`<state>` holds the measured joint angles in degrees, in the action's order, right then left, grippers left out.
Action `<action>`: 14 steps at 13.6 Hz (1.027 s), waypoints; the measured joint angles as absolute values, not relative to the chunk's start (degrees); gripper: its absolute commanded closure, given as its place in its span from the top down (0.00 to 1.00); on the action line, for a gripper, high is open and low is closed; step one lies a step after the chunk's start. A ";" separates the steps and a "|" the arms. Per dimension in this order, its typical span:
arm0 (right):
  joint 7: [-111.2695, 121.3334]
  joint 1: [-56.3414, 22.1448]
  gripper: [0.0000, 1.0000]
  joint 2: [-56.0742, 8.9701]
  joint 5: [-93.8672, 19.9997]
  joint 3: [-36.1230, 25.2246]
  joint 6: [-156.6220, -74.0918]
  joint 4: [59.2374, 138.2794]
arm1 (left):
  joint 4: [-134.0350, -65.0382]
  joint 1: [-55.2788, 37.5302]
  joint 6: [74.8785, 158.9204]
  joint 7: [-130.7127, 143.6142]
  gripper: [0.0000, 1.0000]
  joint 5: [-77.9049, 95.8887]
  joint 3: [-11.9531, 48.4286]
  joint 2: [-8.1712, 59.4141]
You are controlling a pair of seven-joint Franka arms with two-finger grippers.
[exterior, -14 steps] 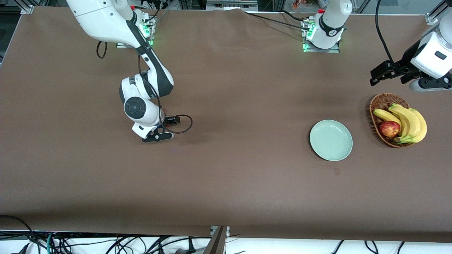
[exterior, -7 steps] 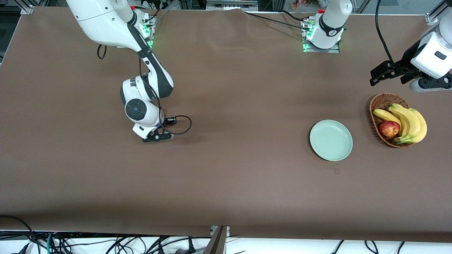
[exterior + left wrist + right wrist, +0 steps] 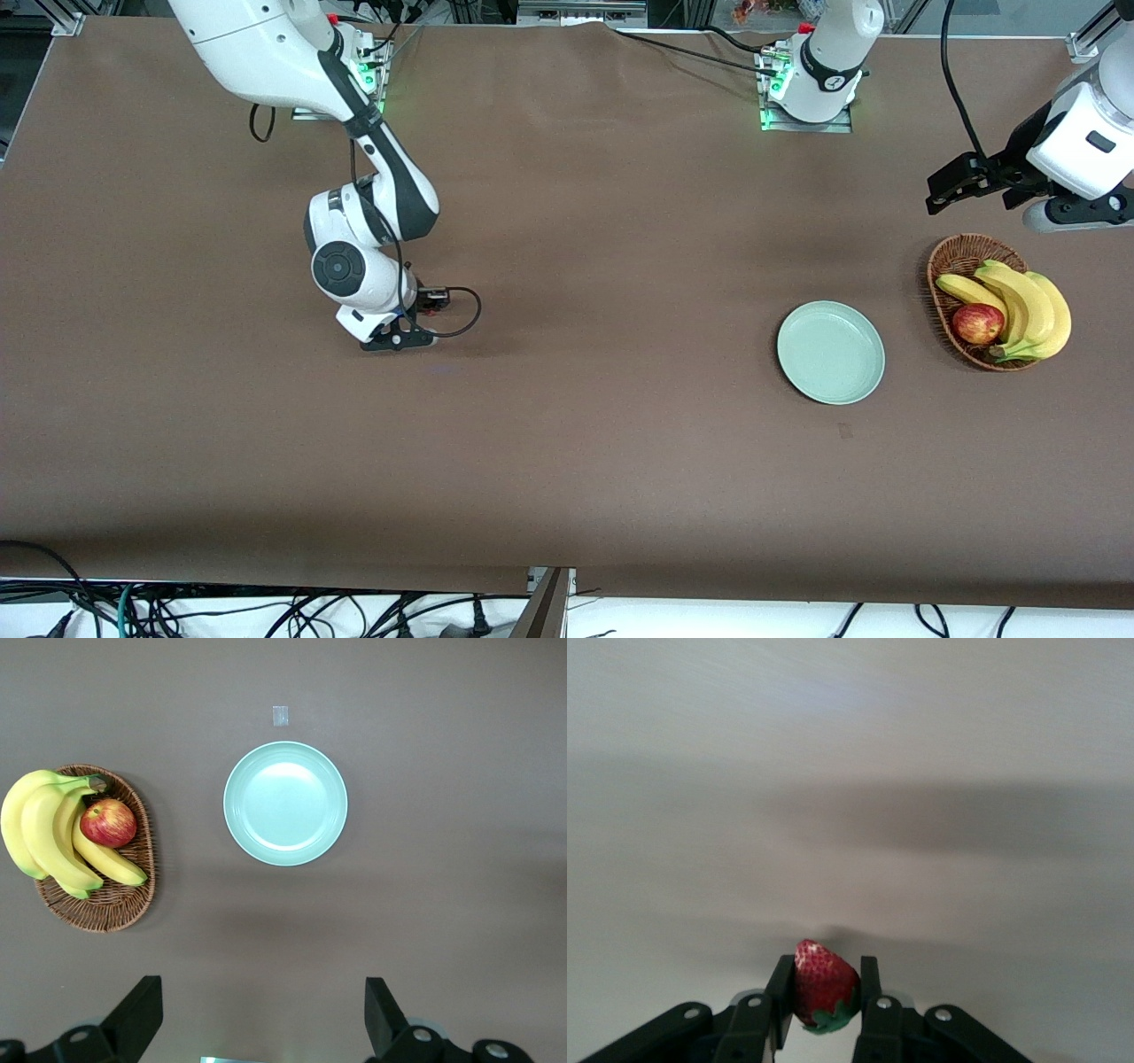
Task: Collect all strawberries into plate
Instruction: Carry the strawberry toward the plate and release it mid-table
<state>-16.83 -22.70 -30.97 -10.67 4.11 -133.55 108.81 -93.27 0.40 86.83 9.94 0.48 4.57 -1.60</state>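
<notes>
1. On my front view the plate [image 3: 831,353] sits on the bench [image 3: 567,443] toward the left arm's end, and I see nothing in it; the left wrist view shows the same bare mint-green dish [image 3: 285,804].
2. Just beside the plate, closer to the left arm's end, is a wicker basket [image 3: 944,266]. It holds a bunch of bananas [image 3: 1019,306] and one apple [image 3: 977,323], the apple lying against the bananas.
3. My right hand [image 3: 394,341] is low over the bench toward the right arm's end, well apart from the plate. In the right wrist view its fingers [image 3: 778,997] are pinched in on a strawberry [image 3: 823,984], red tip pointing away from the hand and green leaves tucked down between the pads.
4. That is the only strawberry I can find in any view.
5. My left hand [image 3: 961,184] waits up in the air above the bench near the basket, its fingers [image 3: 137,1014] spread wide with nothing between them.
</notes>
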 measured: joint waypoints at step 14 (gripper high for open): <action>-68.69 -52.12 1.00 -60.25 -12.56 5.79 -164.46 71.75 | -93.22 0.41 86.65 9.93 1.00 0.48 4.56 -1.59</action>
